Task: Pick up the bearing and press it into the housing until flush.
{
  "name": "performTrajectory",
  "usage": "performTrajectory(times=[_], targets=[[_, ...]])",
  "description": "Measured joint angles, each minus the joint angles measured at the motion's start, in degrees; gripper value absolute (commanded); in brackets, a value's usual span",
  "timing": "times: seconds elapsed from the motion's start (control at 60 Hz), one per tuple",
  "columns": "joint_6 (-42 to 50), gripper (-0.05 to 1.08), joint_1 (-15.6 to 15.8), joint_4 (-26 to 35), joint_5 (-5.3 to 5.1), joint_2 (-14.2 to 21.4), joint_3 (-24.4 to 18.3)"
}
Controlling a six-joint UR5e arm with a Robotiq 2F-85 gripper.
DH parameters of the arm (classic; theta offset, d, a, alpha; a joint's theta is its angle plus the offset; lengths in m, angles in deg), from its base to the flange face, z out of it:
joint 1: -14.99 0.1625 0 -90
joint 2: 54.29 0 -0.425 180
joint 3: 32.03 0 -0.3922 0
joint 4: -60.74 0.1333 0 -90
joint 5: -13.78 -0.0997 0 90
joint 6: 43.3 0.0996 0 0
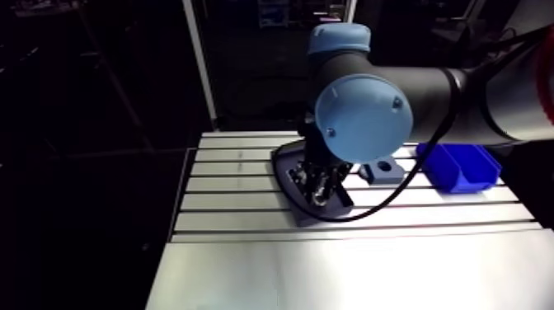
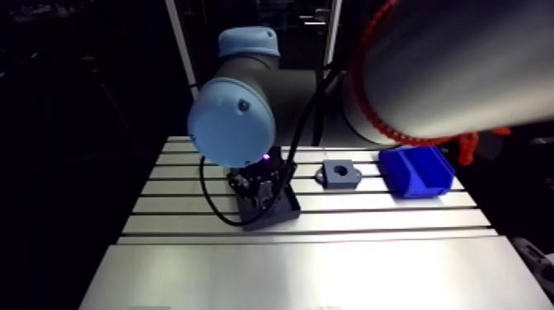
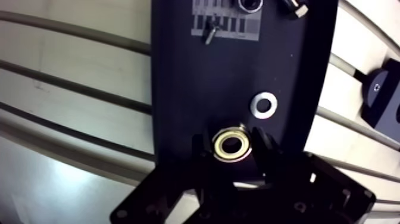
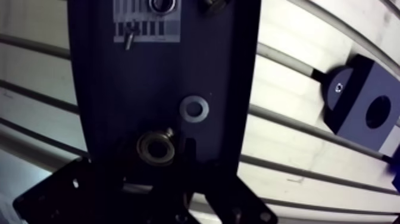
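The bearing point(image 3: 232, 145), a small brass-coloured ring, lies on the dark tray point(image 3: 196, 89). In the wrist view my gripper point(image 3: 232, 147) is low over the tray, its two dark fingers point(image 3: 262, 143) open on either side of the bearing, so it is not yet shut on it. The housing point(image 4: 351, 113), a grey-blue block with a round bore, stands on the slotted table off to the side of the tray, well apart from the gripper. The arm view shows the gripper point(image 2: 262, 194) down on the tray and the housing point(image 2: 330, 177) to its right.
A flat washer point(image 3: 255, 104) lies on the tray just ahead of the fingers. At the tray's far end lie a bolt point(image 3: 291, 7), a small pin point(image 3: 209, 34) and another ring. A blue bin point(image 2: 416, 171) stands beyond the housing. The table has long slots.
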Motion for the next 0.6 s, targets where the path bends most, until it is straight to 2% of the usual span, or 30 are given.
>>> performTrajectory(times=[0.283, 0.6], targets=[[0.0, 0.77, -0.1, 2.5, -0.26, 1.8, -1.5], [2.1, 0.85, -0.7, 8.4, -0.33, 3.2, -5.5]])
